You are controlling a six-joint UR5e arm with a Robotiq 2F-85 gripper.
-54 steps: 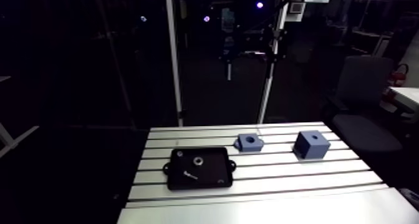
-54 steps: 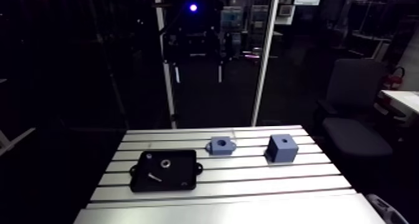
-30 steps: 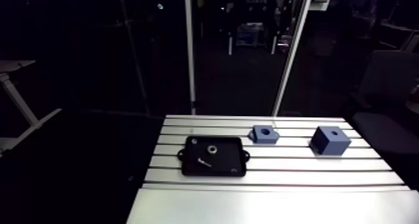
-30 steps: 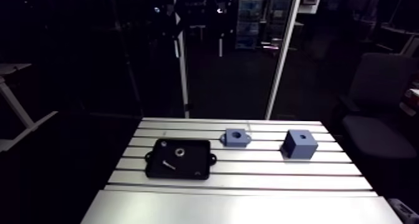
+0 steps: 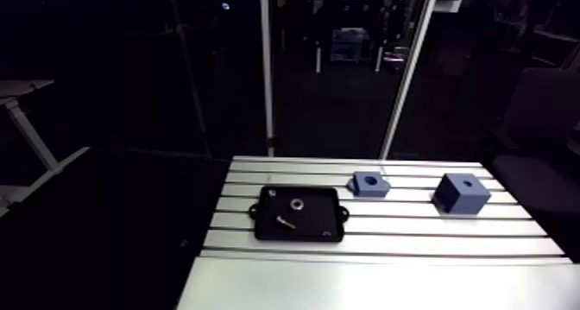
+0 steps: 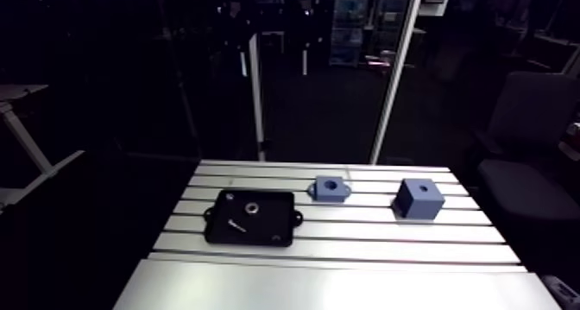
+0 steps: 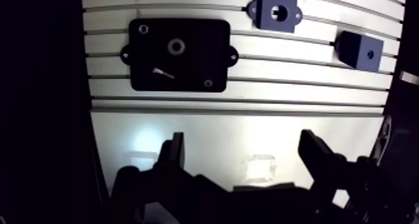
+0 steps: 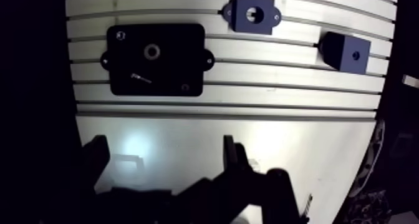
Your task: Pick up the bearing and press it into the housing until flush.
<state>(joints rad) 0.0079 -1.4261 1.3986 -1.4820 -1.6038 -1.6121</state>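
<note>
Currently | jaws wide apart, holding nothing | bearing (image 7: 176, 47) well ahead, in black tray (image 7: 199, 64) | housing (image 7: 275, 12) beyond

The tabletop (image 5: 388, 244) is pale aluminium. Its far part is cut by long parallel slots running side to side, and its near part is a smooth plain strip that catches a patch of glare. Three things sit directly on the slotted part. A flat black tray (image 5: 315, 223) with a small ear on each short side lies toward the left. A low blue housing (image 5: 369, 190) with a round bore stands just beyond the tray's right corner. A blue cube block (image 5: 457, 201) with a small top hole stands farther right, apart from both.
</note>
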